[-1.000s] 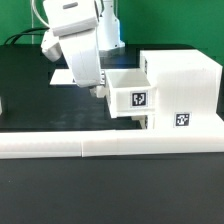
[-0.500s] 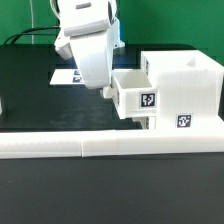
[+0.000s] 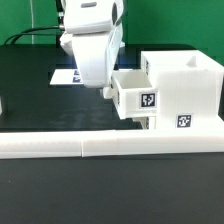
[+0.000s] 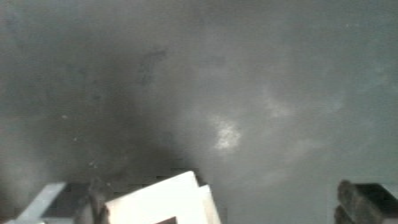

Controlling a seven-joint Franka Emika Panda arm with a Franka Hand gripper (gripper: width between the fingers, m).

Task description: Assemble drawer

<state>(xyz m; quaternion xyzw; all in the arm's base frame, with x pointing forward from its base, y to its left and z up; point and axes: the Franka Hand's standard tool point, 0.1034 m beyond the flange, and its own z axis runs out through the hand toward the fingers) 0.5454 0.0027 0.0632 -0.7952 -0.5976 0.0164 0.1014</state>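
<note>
The drawer's large white box shell (image 3: 188,92) stands at the exterior view's right, with a tag on its front. One white box tray (image 3: 134,94) with a tag sits partly inside the shell and sticks out toward the exterior view's left. My gripper (image 3: 106,92) hangs just beside the tray's outer end, fingers pointing down. In the wrist view the gripper (image 4: 210,206) is open, its two dark fingers (image 4: 54,205) far apart. A white corner of the tray (image 4: 164,202) shows between them, untouched. In the exterior view I can make out the tray's knob at its outer end.
A long low white wall strip (image 3: 100,145) runs across the front of the black table. The marker board (image 3: 68,76) lies behind the arm. A white piece (image 3: 2,104) is cut off at the exterior view's left edge.
The tray has slid toward the exterior view's right, further into the shell. My gripper moved right with it and has since stayed at the tray's end.
</note>
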